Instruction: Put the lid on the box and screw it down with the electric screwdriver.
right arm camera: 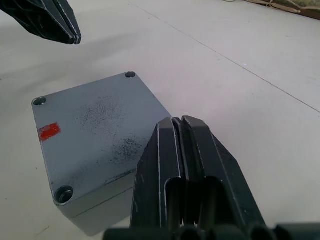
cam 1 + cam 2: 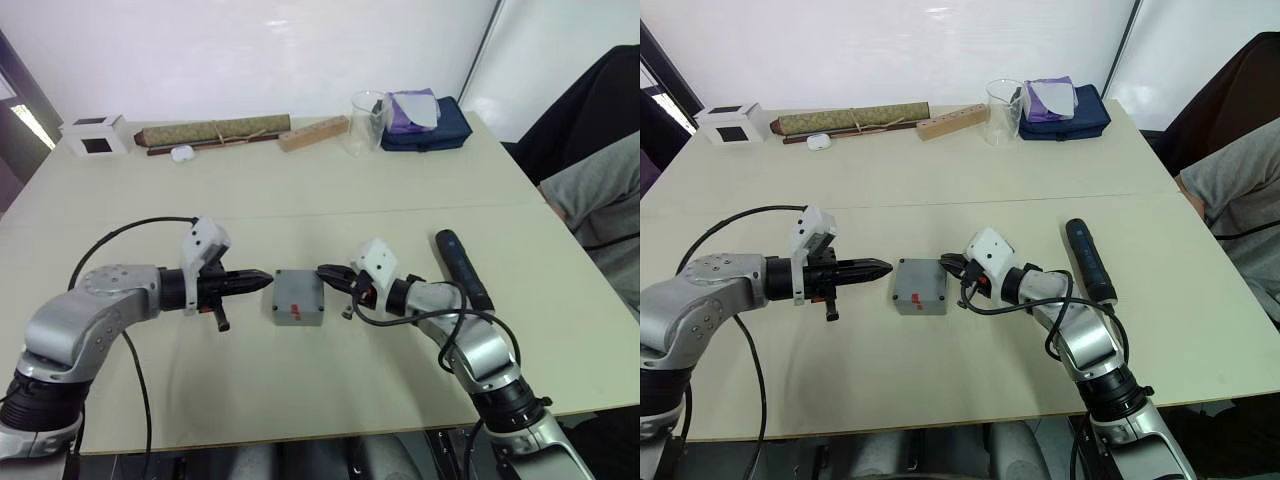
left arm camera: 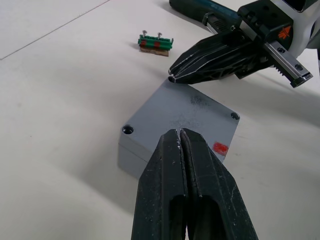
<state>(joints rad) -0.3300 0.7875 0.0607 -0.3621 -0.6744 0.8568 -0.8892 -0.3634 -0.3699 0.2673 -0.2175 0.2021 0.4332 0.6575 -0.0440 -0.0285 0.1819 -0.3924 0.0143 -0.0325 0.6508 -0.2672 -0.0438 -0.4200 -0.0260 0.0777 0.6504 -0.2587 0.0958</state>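
Pale beige tabletop point(image 2: 330, 180): carries everything; a seam runs across it beyond both end effectors.
Person: dark and grey sleeves at the tabletop edge, well outside the right end effector.
Olive-brown rolled bundle point(image 2: 215, 130): along the far edge, well beyond the left end effector.
Navy pouch point(image 2: 430, 130): far edge, well beyond the right end effector, a purple cloth on top.
Electric screwdriver point(image 2: 462, 268): black, lying flat just outside the right end effector's arm, apart from the box.
Box point(image 2: 298, 298): grey, between the two end effectors, with the lid point(image 3: 187, 117) seated flat on top; red mark on the lid's top near one corner; screw holes at the corners look unfilled.
Left end effector point(image 2: 262, 279): fingers pressed together, holding nothing, tip at the box's upper edge on its own side.
Right end effector point(image 2: 325, 270): fingers closed to a point, holding nothing, tip at the opposite upper edge of the box.
White cube point(image 2: 95, 135): black square face, far corner beyond the left end effector.
Clear cup point(image 2: 367, 120): beside the pouch.
Wooden block point(image 2: 312, 132): between bundle and cup.
Green terminal piece point(image 3: 156, 43): small, on the tabletop beyond the box.
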